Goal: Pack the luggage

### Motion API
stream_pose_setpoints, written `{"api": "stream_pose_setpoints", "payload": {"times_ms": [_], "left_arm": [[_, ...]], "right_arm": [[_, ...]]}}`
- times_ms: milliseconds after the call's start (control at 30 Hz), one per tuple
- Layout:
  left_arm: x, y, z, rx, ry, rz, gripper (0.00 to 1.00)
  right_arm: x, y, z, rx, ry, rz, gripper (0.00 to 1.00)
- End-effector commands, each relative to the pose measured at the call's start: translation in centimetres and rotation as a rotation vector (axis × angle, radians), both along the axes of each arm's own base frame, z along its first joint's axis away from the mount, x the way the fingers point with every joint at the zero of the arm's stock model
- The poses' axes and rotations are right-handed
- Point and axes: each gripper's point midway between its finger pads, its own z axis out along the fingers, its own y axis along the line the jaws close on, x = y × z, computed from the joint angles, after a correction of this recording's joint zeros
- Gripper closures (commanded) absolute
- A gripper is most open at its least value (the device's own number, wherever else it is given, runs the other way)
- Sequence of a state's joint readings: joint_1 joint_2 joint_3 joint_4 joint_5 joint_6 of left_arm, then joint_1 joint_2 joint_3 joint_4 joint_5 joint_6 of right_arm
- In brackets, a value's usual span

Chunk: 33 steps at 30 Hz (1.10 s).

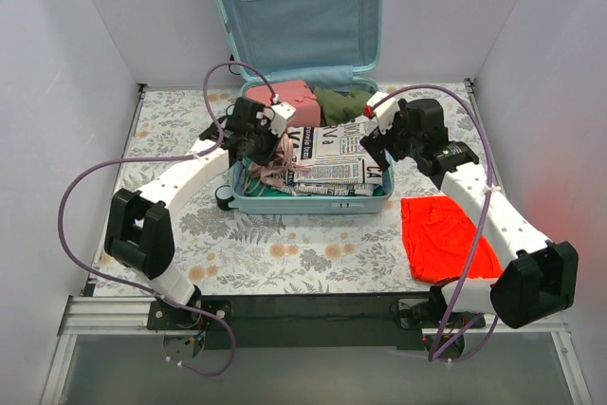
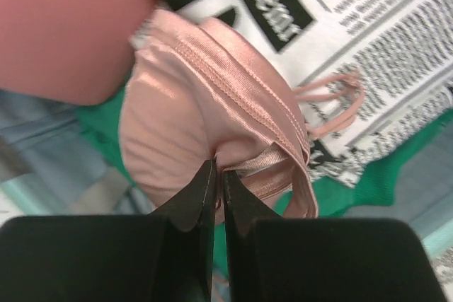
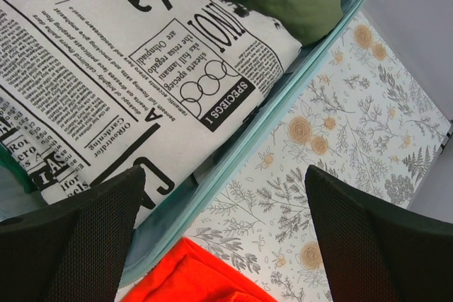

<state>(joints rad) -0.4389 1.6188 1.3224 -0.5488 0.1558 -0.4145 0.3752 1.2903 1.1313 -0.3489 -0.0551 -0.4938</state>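
Pinching the salmon-pink satin garment (image 2: 184, 111), my left jaws should release low, inside the pale mint hard-shell suitcase (image 1: 313, 202) below them; right jaws hang spread.

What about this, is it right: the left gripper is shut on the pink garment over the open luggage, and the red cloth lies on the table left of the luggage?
Not quite. The top external view shows the red cloth on the table right of the luggage, not left. The left gripper is indeed shut on the pink garment over the open luggage.
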Motion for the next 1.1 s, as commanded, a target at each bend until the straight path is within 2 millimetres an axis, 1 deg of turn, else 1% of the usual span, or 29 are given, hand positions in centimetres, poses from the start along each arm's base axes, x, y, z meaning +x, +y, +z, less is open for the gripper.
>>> {"api": "stream_pose_setpoints", "payload": {"times_ms": [0, 33, 100, 133, 167, 200, 233, 267, 300, 333, 367, 400, 433, 467, 500, 533, 567, 600, 633, 700, 733, 767, 833, 867, 900, 933, 1000, 1033, 1067], "left_arm": [[-2.2, -2.3, 1.3, -0.031, -0.032, -0.026, 1.00], [-3.1, -2.8, 0.1, -0.033, 0.008, -0.037, 1.00], [-4.2, -4.0, -1.1, -0.024, 0.043, -0.065, 0.86], [-4.5, -4.1, -2.1, -0.019, 0.076, -0.053, 0.69], [-4.6, -4.4, -2.3, -0.028, 0.091, -0.049, 0.62], [-4.6, -4.5, -2.3, -0.032, 0.098, -0.043, 0.56], [-4.7, -4.5, -2.3, -0.029, 0.110, -0.040, 0.47], [-4.4, -4.7, -1.3, -0.047, 0.096, -0.038, 0.43], [-4.4, -4.7, -0.6, -0.055, 0.084, -0.035, 0.37], [-4.2, -4.8, 0.1, -0.063, 0.070, -0.035, 0.32], [-4.1, -5.1, 2.1, -0.096, 0.035, -0.045, 0.28], [-4.1, -5.1, 3.2, -0.110, 0.021, -0.047, 0.25], [-4.1, -5.2, 4.1, -0.126, 0.004, -0.046, 0.24], [-4.1, -5.3, 6.4, -0.168, -0.034, -0.044, 0.21], [-4.3, -5.5, 7.4, -0.197, -0.038, -0.050, 0.20], [-4.4, -5.6, 8.4, -0.223, -0.050, -0.047, 0.20], [-4.4, -5.6, 9.3, -0.245, -0.058, -0.042, 0.19], [-4.7, -5.9, 10.8, -0.291, -0.059, -0.039, 0.19], [-4.9, -6.1, 11.4, -0.311, -0.057, -0.037, 0.18], [-5.4, -6.5, 12.7, -0.370, -0.038, -0.031, 0.18], [-5.6, -6.6, 13.0, -0.392, -0.026, -0.033, 0.18], [-5.6, -6.4, 13.2, -0.408, -0.015, -0.024, 0.18], [-6.0, -6.4, 13.3, -0.452, 0.037, -0.002, 0.18], [-5.7, -5.8, 13.3, -0.464, 0.050, 0.019, 0.18], [-5.8, -5.6, 13.1, -0.474, 0.078, 0.030, 0.18], [-6.0, -5.6, 13.4, -0.498, 0.102, 0.025, 0.18], [-6.1, -5.1, 13.3, -0.503, 0.135, 0.031, 0.18], [-6.1, -5.1, 13.3, -0.502, 0.140, 0.028, 0.19], [-6.2, -5.1, 13.4, -0.499, 0.142, 0.015, 0.20]], "right_arm": [[-0.3, -0.6, 1.3, 0.011, -0.048, -0.007, 0.02], [-0.3, -0.8, 1.2, 0.008, -0.044, -0.012, 0.02], [-0.5, -1.0, 0.9, 0.002, -0.033, -0.017, 0.02], [-0.5, -1.3, 0.9, 0.001, -0.029, -0.025, 0.02], [-0.8, -1.6, 0.7, -0.006, -0.010, -0.030, 0.02], [-0.7, -1.7, 1.0, -0.006, -0.005, -0.034, 0.02], [-1.0, -2.4, 0.7, -0.013, 0.029, -0.050, 0.02], [-0.9, -2.6, 1.3, 0.007, 0.040, -0.042, 0.02], [-1.0, -3.0, 1.6, 0.019, 0.056, -0.041, 0.02], [-1.4, -4.8, 1.1, 0.023, 0.111, -0.071, 0.02], [-1.8, -4.9, 0.8, 0.050, 0.151, -0.043, 0.02], [-1.7, -5.8, 1.5, 0.026, 0.147, -0.032, 0.02], [-2.9, -7.6, 0.2, 0.006, 0.234, -0.060, 0.02], [-3.3, -8.5, -0.7, -0.006, 0.282, -0.056, 0.03], [-3.9, -9.3, -1.2, -0.013, 0.317, -0.056, 0.04], [-5.2, -11.0, -2.4, -0.039, 0.381, -0.062, 0.04], [-6.0, -11.7, -3.2, -0.061, 0.419, -0.061, 0.05], [-6.8, -12.1, -4.1, -0.089, 0.454, -0.058, 0.07], [-8.6, -12.4, -6.1, -0.118, 0.531, -0.043, 0.10], [-10.2, -13.0, -8.1, -0.140, 0.597, -0.067, 0.13], [-11.4, -13.0, -9.8, -0.131, 0.659, -0.095, 0.14], [-12.0, -13.0, -11.0, -0.121, 0.697, -0.118, 0.16], [-12.2, -12.7, -12.4, -0.087, 0.732, -0.154, 0.21], [-12.9, -12.3, -13.9, -0.054, 0.796, -0.194, 0.21], [-12.8, -12.2, -14.5, -0.038, 0.808, -0.214, 0.21], [-12.0, -12.2, -15.0, -0.021, 0.789, -0.240, 0.22], [-11.6, -12.1, -16.5, 0.007, 0.826, -0.300, 0.22], [-10.7, -12.0, -16.9, 0.020, 0.806, -0.317, 0.22], [-10.5, -12.0, -17.9, 0.028, 0.836, -0.332, 0.22]]}}
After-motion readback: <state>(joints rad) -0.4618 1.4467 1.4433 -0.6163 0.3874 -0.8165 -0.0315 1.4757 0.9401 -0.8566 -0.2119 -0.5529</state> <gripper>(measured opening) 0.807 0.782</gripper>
